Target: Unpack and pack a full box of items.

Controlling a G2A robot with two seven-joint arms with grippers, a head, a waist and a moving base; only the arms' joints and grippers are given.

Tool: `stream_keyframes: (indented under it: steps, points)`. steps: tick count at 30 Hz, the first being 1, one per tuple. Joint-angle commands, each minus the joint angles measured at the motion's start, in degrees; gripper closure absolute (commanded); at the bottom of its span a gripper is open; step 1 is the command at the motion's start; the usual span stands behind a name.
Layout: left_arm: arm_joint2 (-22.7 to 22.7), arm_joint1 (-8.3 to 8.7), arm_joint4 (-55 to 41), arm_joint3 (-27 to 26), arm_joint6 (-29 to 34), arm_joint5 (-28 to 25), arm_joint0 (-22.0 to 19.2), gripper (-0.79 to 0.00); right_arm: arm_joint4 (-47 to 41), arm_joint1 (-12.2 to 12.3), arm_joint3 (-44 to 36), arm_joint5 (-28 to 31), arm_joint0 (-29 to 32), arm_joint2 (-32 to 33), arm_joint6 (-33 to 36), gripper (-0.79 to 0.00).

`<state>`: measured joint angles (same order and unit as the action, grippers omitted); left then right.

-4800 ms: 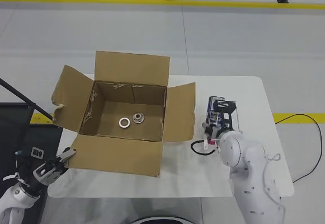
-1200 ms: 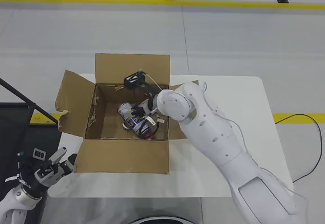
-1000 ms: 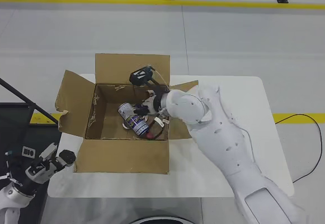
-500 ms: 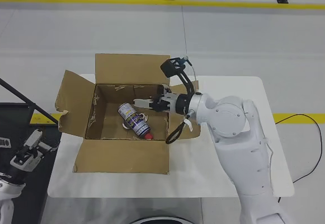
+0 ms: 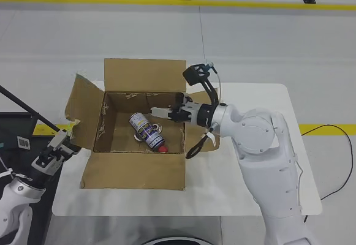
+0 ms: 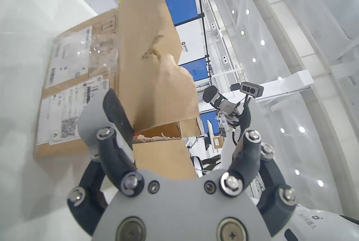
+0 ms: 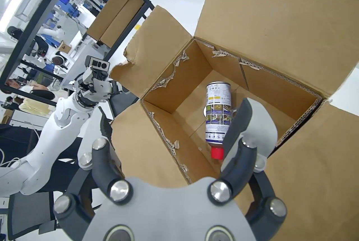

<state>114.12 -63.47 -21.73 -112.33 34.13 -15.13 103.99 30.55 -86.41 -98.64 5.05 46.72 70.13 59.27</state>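
Note:
An open cardboard box (image 5: 135, 173) stands on the left half of the white table. A spray can (image 5: 147, 130) with a red cap lies on its side on the box floor, also seen as the can (image 7: 218, 116). My right gripper (image 5: 167, 110) hangs open over the box's right rim with nothing in it; the right gripper (image 7: 174, 127) has the can below it. My left gripper (image 5: 69, 139) is open at the box's torn left flap (image 5: 83, 107). The flap (image 6: 151, 57) stands between the left gripper's (image 6: 182, 121) fingers; contact is unclear.
The white table (image 5: 257, 122) stretches right of the box. A black cable (image 5: 196, 145) dangles from the right wrist over the right flap. A dark rack (image 5: 6, 122) stands off the table's left edge, near the left arm.
The right gripper carried the can from the table into the box, let it go and drew back up to the right. The left arm rose to the left flap, which now stands more upright.

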Motion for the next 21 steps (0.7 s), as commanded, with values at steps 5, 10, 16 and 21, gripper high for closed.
stream_keyframes:
  steps: [5,10,16,21]
  points:
    - [-1.5,-0.17,0.5,-2.2,-0.2,0.1,0.3,-0.785,-6.7,1.2,-4.9,0.1,3.9,6.7,0.4,-0.785]
    - [-2.9,-0.27,1.4,-3.3,-0.3,0.4,0.3,-0.785,-11.4,2.4,-7.7,-1.3,7.7,13.0,2.0,-0.785]
    - [-4.5,-0.32,2.1,-3.2,-0.2,1.5,-0.5,-0.785,-13.3,3.7,-7.3,-6.8,10.6,17.9,5.8,-0.785]
    - [-5.6,-0.30,2.4,-2.7,0.3,2.8,-1.5,-0.785,-12.8,4.5,-5.0,-9.0,12.8,20.4,4.3,-0.785]
